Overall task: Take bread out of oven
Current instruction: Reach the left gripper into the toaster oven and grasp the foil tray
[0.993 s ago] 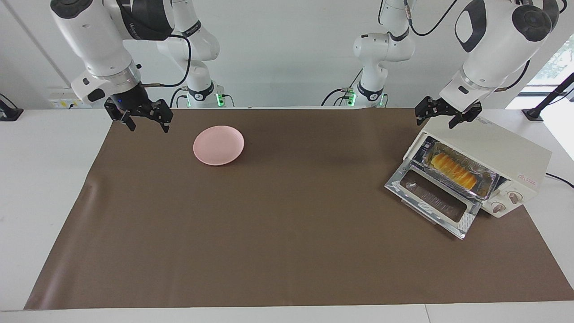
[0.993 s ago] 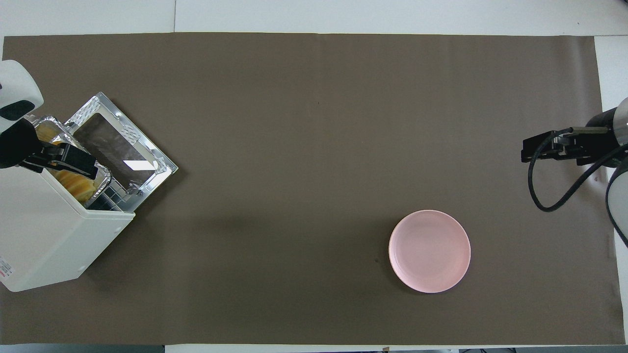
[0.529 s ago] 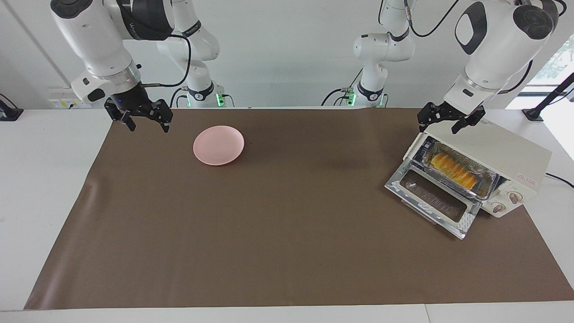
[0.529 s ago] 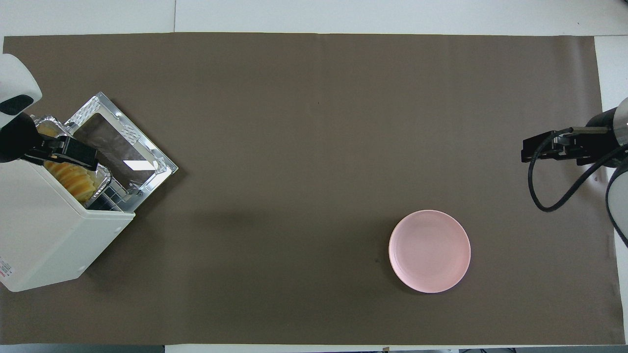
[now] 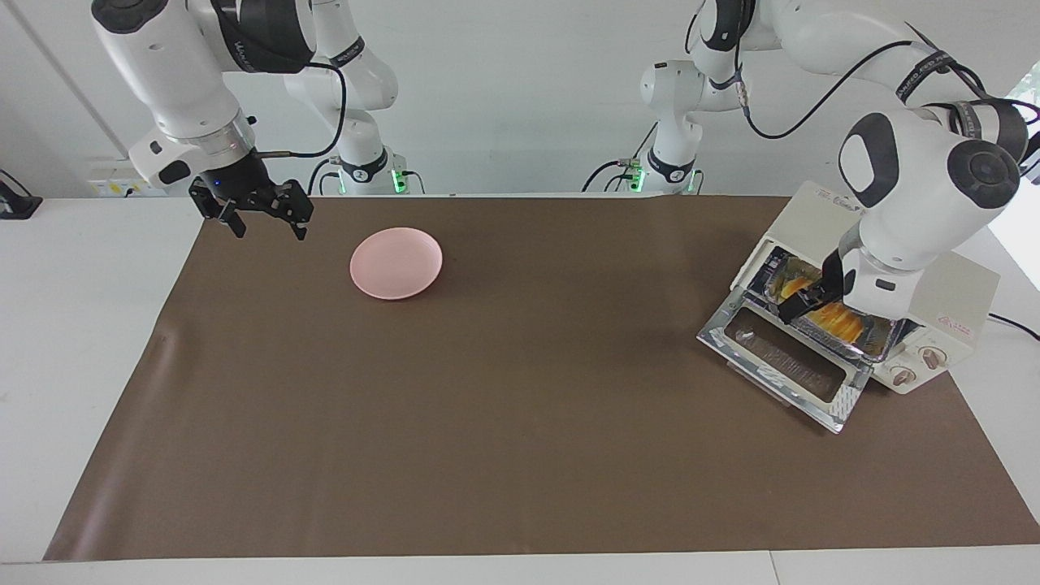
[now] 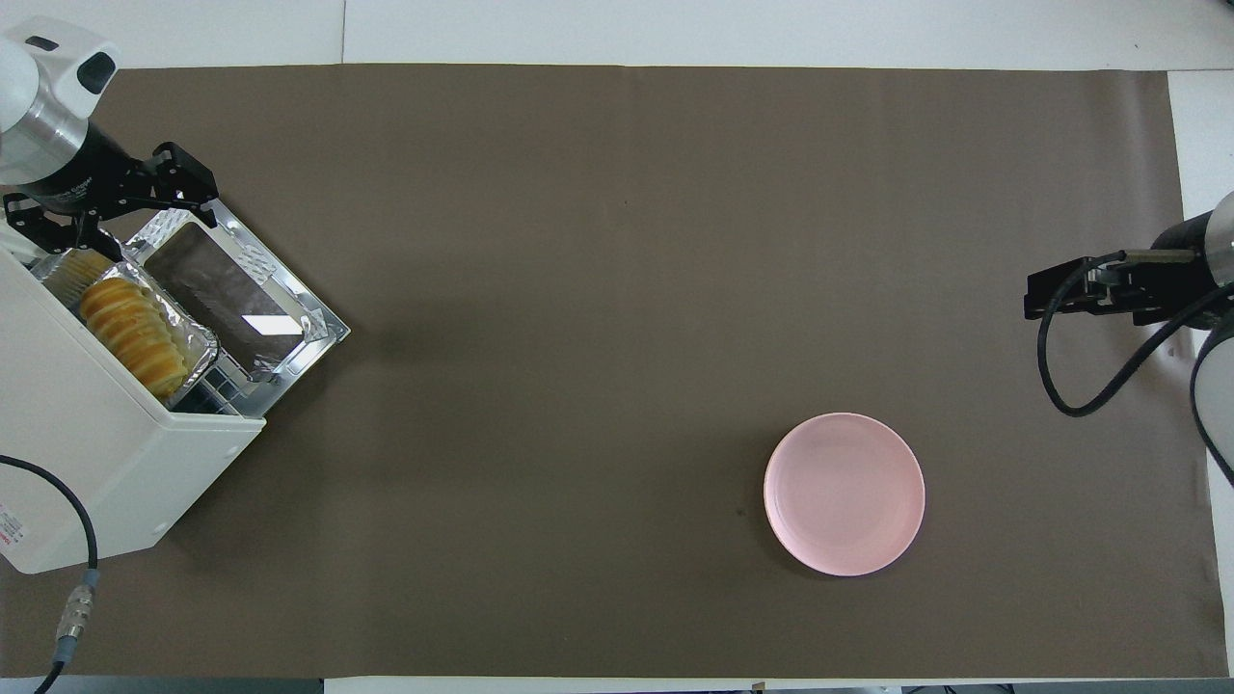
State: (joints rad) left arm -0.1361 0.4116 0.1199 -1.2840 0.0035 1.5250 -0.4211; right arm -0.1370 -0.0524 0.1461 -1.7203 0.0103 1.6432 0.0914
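Facing view: the left gripper (image 5: 804, 302), fingers spread and empty, hangs over the oven's (image 5: 951, 292) mouth with its wrist hiding part of the bread (image 5: 837, 318) in the foil tray (image 5: 881, 341), while the right gripper (image 5: 262, 213) waits released near the plate (image 5: 396, 262).

- Left arm: reaches out from its base in a high arc, elbow raised, forearm bent back down; wrist turned so the black hand points down and back toward the robots
- Left gripper (image 6: 72, 207): fingers spread apart, nothing between them; held well above the table
- Right arm: waits, upper links raised, wrist angled downward
- Right gripper (image 5: 262, 224): fingers parted, empty; hangs in the air, tips pointing down
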